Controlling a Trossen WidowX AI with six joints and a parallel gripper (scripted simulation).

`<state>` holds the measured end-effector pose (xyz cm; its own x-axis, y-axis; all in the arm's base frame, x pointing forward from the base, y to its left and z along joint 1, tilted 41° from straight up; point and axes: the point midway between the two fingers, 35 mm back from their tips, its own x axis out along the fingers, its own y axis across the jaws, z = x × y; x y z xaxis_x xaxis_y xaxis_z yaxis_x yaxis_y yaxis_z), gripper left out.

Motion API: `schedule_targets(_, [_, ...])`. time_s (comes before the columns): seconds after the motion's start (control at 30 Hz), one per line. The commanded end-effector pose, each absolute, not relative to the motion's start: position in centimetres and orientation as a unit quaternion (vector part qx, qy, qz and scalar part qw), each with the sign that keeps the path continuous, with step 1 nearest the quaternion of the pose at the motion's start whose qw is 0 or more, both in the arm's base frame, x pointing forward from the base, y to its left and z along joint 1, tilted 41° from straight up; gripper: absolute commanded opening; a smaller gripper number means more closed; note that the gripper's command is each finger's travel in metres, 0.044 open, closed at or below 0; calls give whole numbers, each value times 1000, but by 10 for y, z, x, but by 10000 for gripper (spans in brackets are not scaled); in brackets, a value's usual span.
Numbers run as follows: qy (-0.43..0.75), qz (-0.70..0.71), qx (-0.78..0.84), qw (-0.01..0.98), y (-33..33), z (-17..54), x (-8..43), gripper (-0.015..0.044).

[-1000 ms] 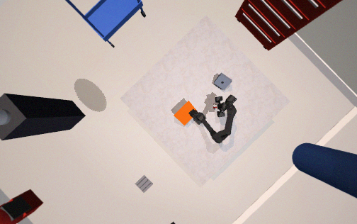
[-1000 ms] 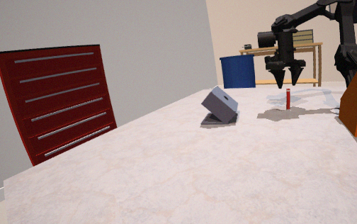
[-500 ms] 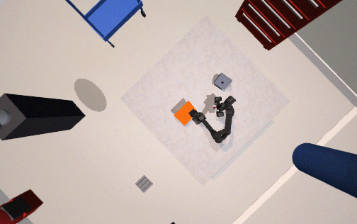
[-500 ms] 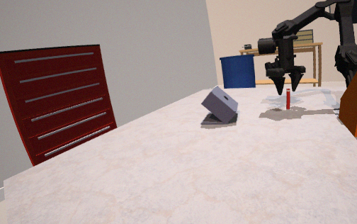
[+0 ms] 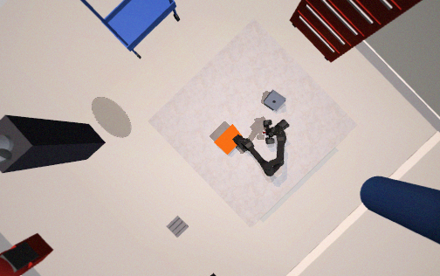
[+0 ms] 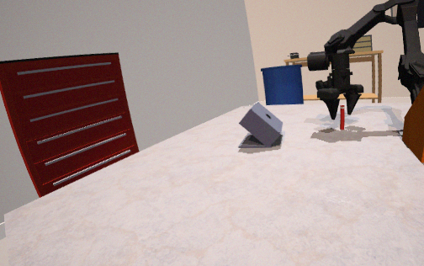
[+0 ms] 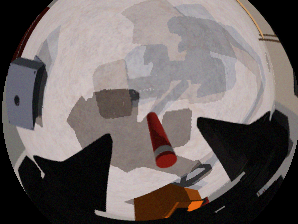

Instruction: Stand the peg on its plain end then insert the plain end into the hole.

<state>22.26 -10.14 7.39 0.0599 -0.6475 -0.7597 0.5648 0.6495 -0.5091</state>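
- The counter (image 5: 196, 109) (image 6: 189, 202) (image 7: 75, 60) carries everything, and we judge it firm enough to keep a narrow, upright thing steady if nothing nudges it.
- Our gripper (image 5: 265, 132) (image 6: 341, 116) (image 7: 156, 129) hangs over the peg, fingers spread wide with nothing pinched between them.
- The sloped panel (image 5: 278, 97) (image 6: 258, 122) (image 7: 25, 85) stands well apart; we expect its block to be stiff and unforgiving of a crooked push.
- The red peg (image 5: 264, 132) (image 6: 342, 119) (image 7: 157, 135) stands on its plain end below the gripper. We take it for light and rigid, smooth enough to slip in a weak pinch and easy to topple. We would grip its upper part squarely, leaving the plain end free.
- The white band (image 6: 342, 107) (image 7: 164, 150) near the top marks the end to keep outward.
- The hole (image 5: 274, 101) (image 6: 268, 116) (image 7: 17, 100) calls for a tilted, well-aligned peg.
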Motion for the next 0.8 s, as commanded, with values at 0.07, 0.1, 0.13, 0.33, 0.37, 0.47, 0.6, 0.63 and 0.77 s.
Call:
schedule_targets(0.07, [544,-417,-38,727,-102,73,222,414])
schedule_targets(0.1, [544,-417,-38,727,-102,73,222,387])
schedule_targets(0.13, [544,-417,-38,727,-102,73,222,361])
schedule_targets(0.33, [544,-417,-38,727,-102,73,222,204])
schedule_targets(0.37, [544,-417,-38,727,-102,73,222,177])
schedule_targets(0.47, [544,-417,-38,727,-102,73,222,99])
schedule_targets(0.6, [544,-417,-38,727,-102,73,222,33])
schedule_targets(0.63, [544,-417,-38,727,-102,73,222,26])
schedule_targets(0.77, [544,-417,-38,727,-102,73,222,0])
